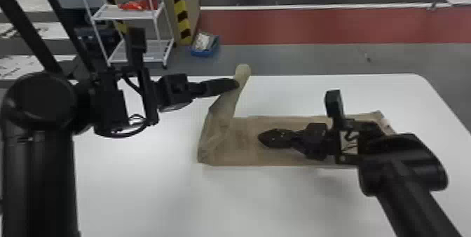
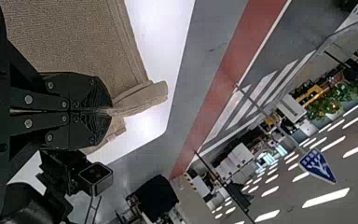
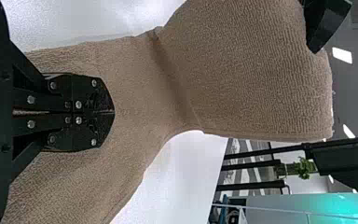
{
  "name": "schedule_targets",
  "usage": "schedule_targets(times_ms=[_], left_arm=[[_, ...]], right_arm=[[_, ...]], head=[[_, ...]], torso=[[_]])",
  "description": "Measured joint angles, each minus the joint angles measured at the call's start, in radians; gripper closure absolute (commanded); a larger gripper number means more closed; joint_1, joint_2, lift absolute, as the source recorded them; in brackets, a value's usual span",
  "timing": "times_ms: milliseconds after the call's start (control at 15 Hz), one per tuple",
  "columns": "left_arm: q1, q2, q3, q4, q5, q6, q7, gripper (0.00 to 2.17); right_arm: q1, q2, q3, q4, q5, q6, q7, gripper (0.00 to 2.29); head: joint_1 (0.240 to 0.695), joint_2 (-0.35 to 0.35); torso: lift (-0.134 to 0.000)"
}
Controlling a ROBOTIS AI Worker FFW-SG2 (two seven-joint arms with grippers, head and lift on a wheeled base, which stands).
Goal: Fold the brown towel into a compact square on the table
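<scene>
While the one brown towel (image 1: pixel 241 148) lies across the middle and right of the head view, its left end rises in a slanting flap towards the upper centre. Of two grippers, the left gripper (image 1: pixel 235 84), at the centre, has its fingers closed on that flap's edge; the right gripper (image 1: pixel 261 137), right of centre, has its fingers pressed together over the flat part, though whether they touch it I cannot tell. The right arm (image 1: pixel 403 162) hides some of the towel's right end. One white table (image 1: pixel 140 190) is cut off by the bottom edge. At upper left stands one white rack (image 1: pixel 122 13), its top cut off, its red contents hard to make out; one blue bin (image 1: pixel 203 53) sits at upper centre.
</scene>
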State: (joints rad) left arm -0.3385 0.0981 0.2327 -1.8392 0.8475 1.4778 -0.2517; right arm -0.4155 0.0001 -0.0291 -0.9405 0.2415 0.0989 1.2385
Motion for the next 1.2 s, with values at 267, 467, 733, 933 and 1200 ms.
schedule_targets(times_ms=[267,467,733,933,1200], left_arm=[[0.036,-0.008,-0.026,-0.003,0.018,-0.010,0.034,1.73],[0.055,-0.015,-0.087,-0.006,-0.001,-0.126,0.088,1.73],[0.070,-0.016,-0.206,-0.002,-0.024,-0.412,0.146,1.73],[0.077,-0.015,-0.295,-0.002,-0.068,-0.492,0.177,1.73],[0.109,-0.016,-0.395,0.018,-0.121,-0.599,0.199,1.73]], right_arm=[[0.075,0.000,-0.086,-0.165,-0.076,0.108,0.068,0.00],[0.115,0.000,-0.240,-0.299,-0.118,0.171,0.117,0.07],[0.161,-0.050,-0.409,-0.415,-0.216,0.217,0.122,0.07],[0.176,-0.102,-0.482,-0.427,-0.264,0.192,0.120,0.09],[0.172,-0.136,-0.513,-0.423,-0.262,0.220,0.106,0.09]], head=[[0.695,0.034],[0.695,-0.045],[0.672,-0.133],[0.649,-0.228],[0.657,-0.287]], torso=[[-0.124],[-0.124],[-0.124],[-0.124],[-0.124]])
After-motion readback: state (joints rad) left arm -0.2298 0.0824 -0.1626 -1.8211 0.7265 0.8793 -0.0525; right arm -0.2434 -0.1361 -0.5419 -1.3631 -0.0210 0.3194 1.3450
